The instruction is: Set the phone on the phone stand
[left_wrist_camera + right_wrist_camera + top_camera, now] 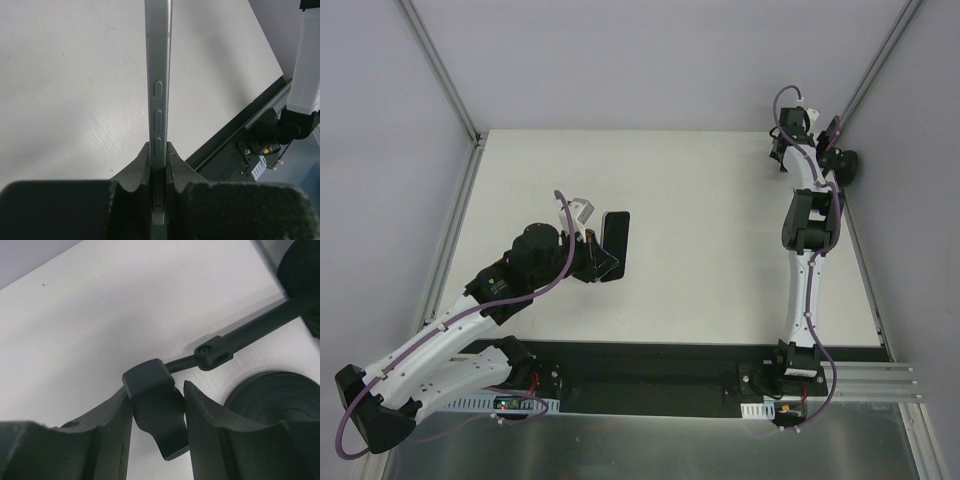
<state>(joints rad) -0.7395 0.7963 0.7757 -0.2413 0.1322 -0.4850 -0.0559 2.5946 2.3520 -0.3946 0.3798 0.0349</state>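
The phone point(159, 100) shows a silvery edge with a satin, metal-like sheen and smooth buttons. The worktop point(75, 100) is white and matt, with a fine ribbed grain. The left end effector point(159, 150) and right end effector point(157, 390) both look like dark matt plastic, faintly grainy. At one o'clock on the worktop, the phone stand point(272, 395) is matt black, its round base ridged.

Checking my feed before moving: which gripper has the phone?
The left gripper, shut on the thin edge of the phone. The right gripper instead clamps part of the phone stand at the far right corner.
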